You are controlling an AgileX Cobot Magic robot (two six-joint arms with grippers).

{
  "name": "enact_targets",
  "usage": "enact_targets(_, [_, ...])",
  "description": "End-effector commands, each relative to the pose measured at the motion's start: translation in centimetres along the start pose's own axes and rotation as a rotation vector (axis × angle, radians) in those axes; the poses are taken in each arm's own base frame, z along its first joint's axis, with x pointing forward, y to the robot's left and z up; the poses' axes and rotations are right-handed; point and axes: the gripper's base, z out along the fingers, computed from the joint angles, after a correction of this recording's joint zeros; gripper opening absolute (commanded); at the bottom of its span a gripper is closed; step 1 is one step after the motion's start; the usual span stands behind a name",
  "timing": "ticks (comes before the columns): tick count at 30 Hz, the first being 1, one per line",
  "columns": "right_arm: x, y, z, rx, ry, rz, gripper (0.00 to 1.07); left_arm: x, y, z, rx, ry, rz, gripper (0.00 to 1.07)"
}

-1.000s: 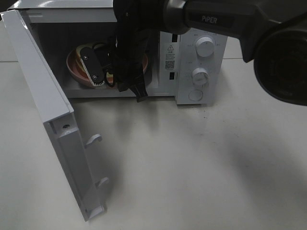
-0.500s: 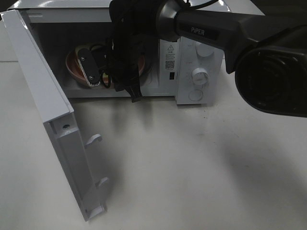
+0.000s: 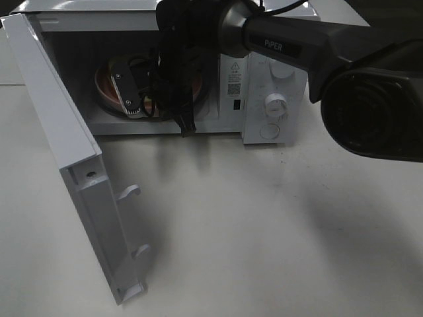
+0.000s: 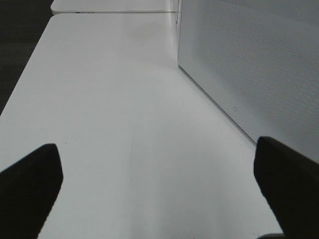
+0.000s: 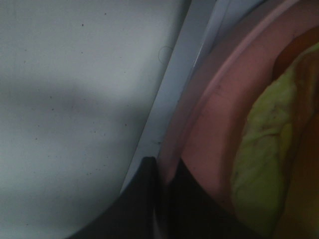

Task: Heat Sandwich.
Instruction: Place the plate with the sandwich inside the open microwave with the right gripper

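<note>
Your right pincer (image 3: 137, 105) is reaching into the open microwave (image 3: 294, 112) and is clenched on the rim of the pink plate (image 3: 103, 84). The right wrist view shows why the grip is there: the two dark fingers (image 5: 144, 199) close from either side of the plate's edge, so the pincer carries the dish and never squeezes the bread. The sandwich (image 5: 259, 164) lies on that plate, inside the cavity, with its pale green filling just beside the held rim. From above, the arm hides most of it.

I cannot tell whether the plate already rests on the cavity floor or hangs just above it. Judge that before you let go, because a plate released while tilted could slide the sandwich off.

The door (image 3: 56, 125) stands swung wide to the left, which leaves the arm a straight path in and out. That is likely why the arm comes in from the right, across the front of the dials (image 3: 275, 104).

Your left pincer (image 4: 158, 186) is released, its fingers spread wide over the bare counter (image 4: 114, 99). It sits beside the microwave's perforated outer wall (image 4: 249, 64), well apart from the work. Parked there, it looks well placed to push the door closed once the right arm is clear.
</note>
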Motion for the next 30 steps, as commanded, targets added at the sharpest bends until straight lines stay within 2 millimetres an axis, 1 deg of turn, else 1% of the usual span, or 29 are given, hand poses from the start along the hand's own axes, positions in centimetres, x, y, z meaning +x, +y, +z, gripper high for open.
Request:
enact_targets(1, [0.09,-0.77,-0.61,0.055,-0.011,0.009,0.05,0.21,-0.01,-0.30,-0.002,-0.029,0.002,1.01])
enact_targets(6, [0.07,-0.85,-0.62,0.063,-0.014,0.009,0.10,0.21,-0.01,-0.30,-0.002,-0.029,0.002,1.01])
enact_targets(7, [0.06,-0.87,-0.62,0.065,-0.014,0.009,0.15,0.21,-0.01,-0.30,-0.002,-0.029,0.002,1.01])
enact_targets(9, [0.06,-0.87,-0.62,0.065,-0.014,0.009,0.21,0.21,-0.01,-0.30,-0.002,-0.029,0.002,1.01])
enact_targets(10, [0.06,-0.87,-0.62,0.065,-0.014,0.009,0.21,0.21,-0.01,-0.30,-0.002,-0.029,0.002,1.01])
enact_targets(11, [0.06,-0.89,-0.62,0.067,-0.015,0.010,0.25,0.21,-0.01,-0.30,-0.002,-0.029,0.002,1.01])
enact_targets(12, [0.06,-0.92,-0.62,0.070,-0.015,0.022,0.33,0.21,-0.01,-0.30,-0.002,-0.029,0.002,1.01])
enact_targets(13, [0.07,-0.94,-0.62,0.073,-0.014,0.032,0.38,0.21,-0.01,-0.30,-0.002,-0.029,0.002,1.01])
enact_targets(14, [0.07,-0.94,-0.62,0.073,-0.014,0.032,0.38,0.21,-0.01,-0.30,-0.002,-0.029,0.002,1.01])
enact_targets(15, [0.06,-0.99,-0.63,0.078,-0.016,0.043,0.43,0.21,-0.01,-0.30,-0.002,-0.029,0.002,1.01])
enact_targets(16, [0.03,-1.10,-0.64,0.090,-0.021,0.071,0.51,0.21,-0.01,-0.30,-0.002,-0.029,0.002,1.01])
enact_targets(18, [0.02,-1.12,-0.64,0.092,-0.023,0.101,0.60,0.21,-0.01,-0.30,-0.002,-0.029,0.002,1.01])
enact_targets(19, [0.02,-1.12,-0.64,0.092,-0.023,0.101,0.60,0.21,-0.01,-0.30,-0.002,-0.029,0.002,1.01])
enact_targets(20, [0.03,-1.09,-0.61,0.090,-0.023,0.116,0.66,0.21,-0.01,-0.30,-0.002,-0.029,0.002,1.01])
enact_targets(22, [0.03,-1.09,-0.61,0.090,-0.024,0.133,0.74,0.21,-0.01,-0.30,-0.002,-0.029,0.002,1.01])
enact_targets(23, [0.03,-1.09,-0.61,0.090,-0.024,0.133,0.74,0.21,-0.01,-0.30,-0.002,-0.029,0.002,1.01])
enact_targets(25, [0.01,-1.06,-0.59,0.087,-0.027,0.155,0.81,0.21,-0.01,-0.30,-0.002,-0.029,0.002,1.01])
enact_targets(30, [-0.01,-1.08,-0.55,0.091,-0.030,0.178,0.81,0.21,-0.01,-0.30,-0.002,-0.029,0.002,1.01])
